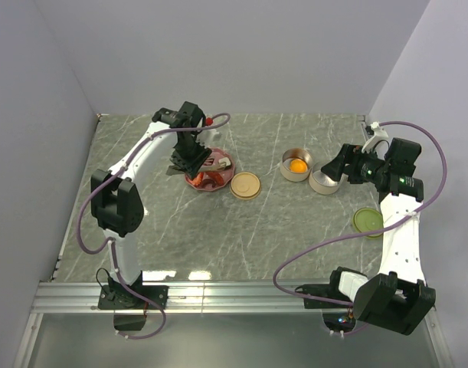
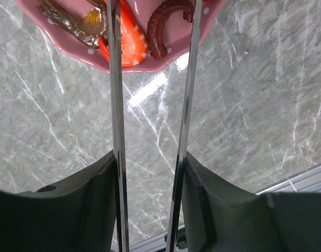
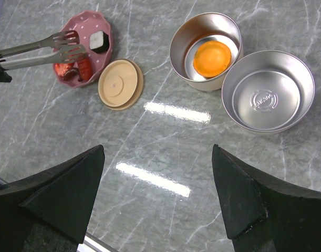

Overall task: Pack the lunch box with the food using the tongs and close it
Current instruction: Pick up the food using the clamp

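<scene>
My left gripper (image 2: 149,173) is half open around the tongs (image 2: 116,131), one grey arm against each finger, the arms standing apart. The tong tips (image 3: 65,46) hang over the pink dotted plate (image 3: 84,21), spread above the food. On the plate lie a red-orange shrimp, another red piece, a dark red curled one (image 2: 163,26) and a dark-and-pale block (image 3: 99,41). The round orange piece (image 3: 213,58) sits inside one steel lunch box tin (image 3: 181,47). A second tin (image 3: 268,90) beside it is empty. My right gripper (image 3: 157,178) hovers open near the tins, holding nothing.
A tan round lid (image 3: 120,83) lies right of the plate. A green lid (image 1: 368,221) rests near the right arm. Grey walls close in the left, back and right sides of the marble table (image 1: 218,238). A metal rail runs along the near edge.
</scene>
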Available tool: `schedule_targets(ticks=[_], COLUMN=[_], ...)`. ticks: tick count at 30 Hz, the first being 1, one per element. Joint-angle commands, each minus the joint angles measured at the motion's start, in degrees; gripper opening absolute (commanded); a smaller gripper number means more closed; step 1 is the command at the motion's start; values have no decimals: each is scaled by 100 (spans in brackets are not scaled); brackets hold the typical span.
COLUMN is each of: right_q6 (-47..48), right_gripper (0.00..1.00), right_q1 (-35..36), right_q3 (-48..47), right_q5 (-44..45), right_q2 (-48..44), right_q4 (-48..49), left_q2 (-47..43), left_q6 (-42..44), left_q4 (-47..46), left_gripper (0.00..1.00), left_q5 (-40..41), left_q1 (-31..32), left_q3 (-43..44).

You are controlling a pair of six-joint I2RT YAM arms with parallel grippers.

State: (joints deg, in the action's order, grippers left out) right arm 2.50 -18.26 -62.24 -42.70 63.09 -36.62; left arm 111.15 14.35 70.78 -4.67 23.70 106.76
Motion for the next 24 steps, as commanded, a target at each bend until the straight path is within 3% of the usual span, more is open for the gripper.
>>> schedule_targets(ticks=[1, 5, 11, 16, 24], right_q6=[75, 57, 92, 119, 145], right_gripper=[89, 89, 89, 89, 89], right_q1=[16, 16, 16, 24, 24], right_q3=[1, 36, 1, 36, 45], right_q5=[-2, -11, -11, 25, 60], right_q2=[-60, -60, -34, -51, -60], right_q4=[85, 103, 59, 67, 32], left_q2=[-85, -6, 275, 881, 1145], left_q6=[24, 234, 1438, 1957, 2046], left_q4=[-213, -188, -153, 401, 261], left_gripper=[50, 52, 53, 54, 54], left_q5=[-113, -61, 88, 80, 168], left_q1=[20, 47, 55, 82, 117], left_q3=[143, 397, 1003, 1864, 1743])
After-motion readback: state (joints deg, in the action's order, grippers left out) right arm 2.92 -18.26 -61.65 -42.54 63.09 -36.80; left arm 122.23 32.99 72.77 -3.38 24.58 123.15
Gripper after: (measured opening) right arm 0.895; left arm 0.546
